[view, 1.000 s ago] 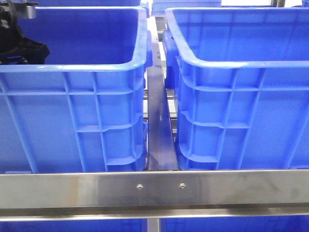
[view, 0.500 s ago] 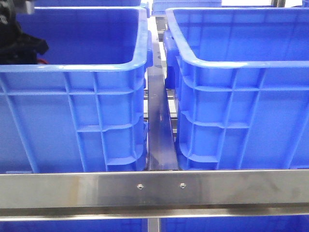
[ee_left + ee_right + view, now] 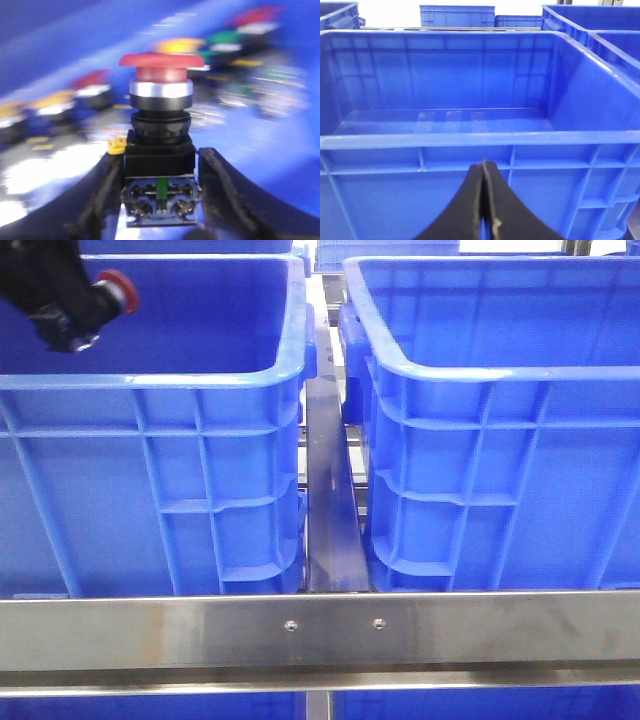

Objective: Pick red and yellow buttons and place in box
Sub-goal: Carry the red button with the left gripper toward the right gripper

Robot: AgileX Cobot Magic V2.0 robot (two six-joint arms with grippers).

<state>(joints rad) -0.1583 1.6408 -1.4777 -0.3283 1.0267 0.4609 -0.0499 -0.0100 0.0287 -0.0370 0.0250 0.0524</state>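
My left gripper [image 3: 82, 312] hangs over the far left part of the left blue crate [image 3: 150, 381], above its rim. It is shut on the black body of a red button [image 3: 118, 287] with a mushroom cap. In the left wrist view the red button [image 3: 161, 61] stands upright between the fingers of the left gripper [image 3: 160, 167]. Blurred behind it on the crate floor lie a yellow button [image 3: 180, 46] and other red, yellow and green ones. My right gripper [image 3: 484, 167] is shut on nothing and faces the outer wall of the box [image 3: 480, 139], whose floor is bare.
The box [image 3: 500, 370] stands right of the left crate, with a narrow metal strip [image 3: 330, 500] between them. A steel rail [image 3: 320, 630] runs across the front. More blue crates [image 3: 457, 15] stand behind.
My left gripper has risen from low inside the left crate and tilted. The red button it holds now shows above the rim. The right side has not changed.
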